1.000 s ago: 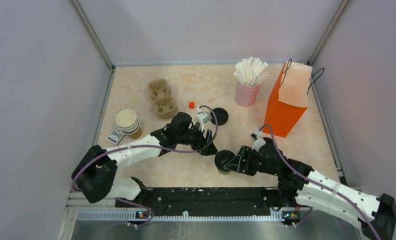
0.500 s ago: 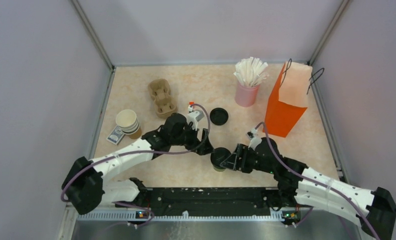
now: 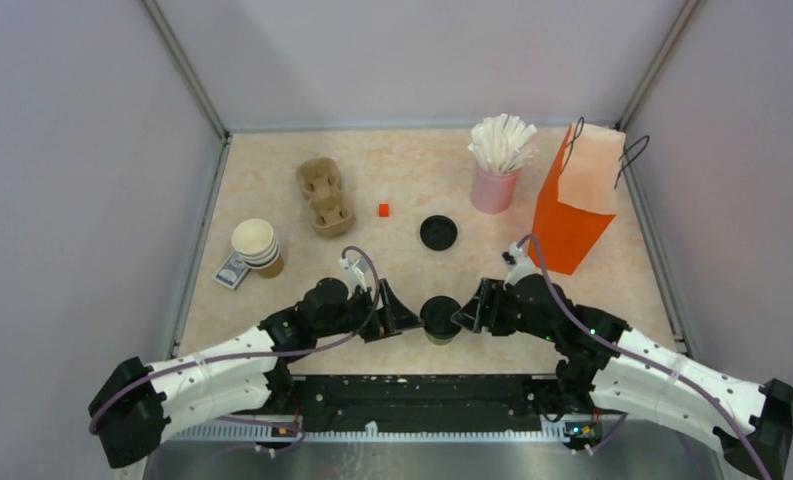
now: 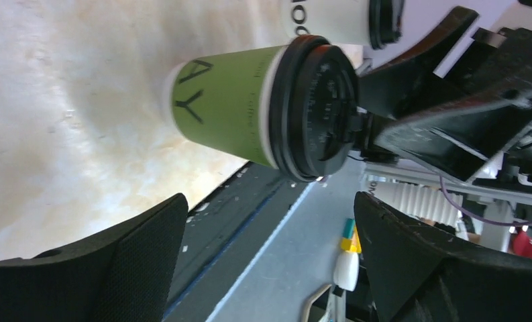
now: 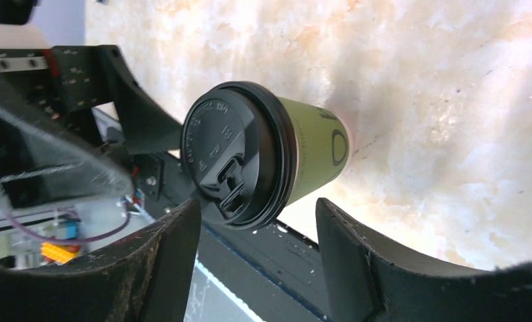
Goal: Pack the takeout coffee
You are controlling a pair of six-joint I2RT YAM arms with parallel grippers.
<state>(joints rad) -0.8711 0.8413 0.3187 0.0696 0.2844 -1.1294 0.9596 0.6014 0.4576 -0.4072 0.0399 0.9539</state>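
one takeout coffee point(image 3: 439, 318) stands upright on the table point(image 3: 392, 165) close to its near edge, about midway along it. its olive-green wall carries black letters and its black lid point(image 5: 236, 154) is seated on top.

the left gripper point(image 4: 270, 201) sits just to the cup's left with its fingers point(image 4: 135, 261) spread wide, the cup beyond their tips and not between them. the right gripper point(image 5: 257, 201) faces it from the cup's right, fingers also apart and tips level with the lid's rim. whether they press on the cup cannot be told.

farther back, near the middle of the table, lies a spare lid point(image 3: 438, 232), with a small red block point(image 3: 383, 210) a little to its left. a brown cardboard cup carrier point(image 3: 325, 196) lies toward the far left corner. a stack of lidless cream cups point(image 3: 255, 246) stands by the left edge, a small printed card point(image 3: 232, 271) just beside its base. a pink cup of white straws point(image 3: 495, 190) stands near the far edge, next to an orange paper bag point(image 3: 567, 220) standing upright in the far right corner.
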